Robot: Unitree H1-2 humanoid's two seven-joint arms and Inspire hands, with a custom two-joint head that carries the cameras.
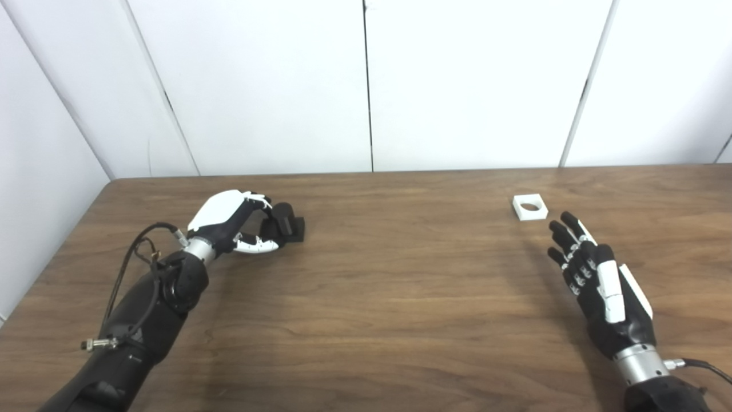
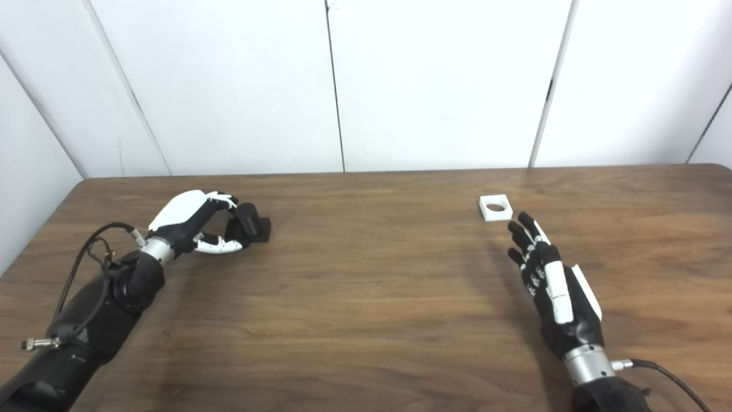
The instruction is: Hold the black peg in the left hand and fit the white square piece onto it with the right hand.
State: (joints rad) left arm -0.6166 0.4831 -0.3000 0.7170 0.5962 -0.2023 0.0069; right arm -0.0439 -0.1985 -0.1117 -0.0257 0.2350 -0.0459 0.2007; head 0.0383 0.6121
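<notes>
The black peg (image 1: 285,222) stands upright on its square base on the wooden table (image 1: 377,274), left of centre. My left hand (image 1: 231,222) lies just left of the peg, with fingers and thumb curved apart toward it. The fingertips reach the peg's near side, and I cannot tell if they touch. The peg rests on the table. The white square piece (image 1: 529,206) with a round hole lies flat at the right. My right hand (image 1: 595,274) is open with fingers stretched out, a short way in front of the piece and not touching it.
White wall panels (image 1: 366,86) rise behind the table's far edge. The table's left edge (image 1: 54,257) runs close to my left arm. Cables loop off the left forearm (image 1: 134,257) and the right wrist (image 1: 700,366).
</notes>
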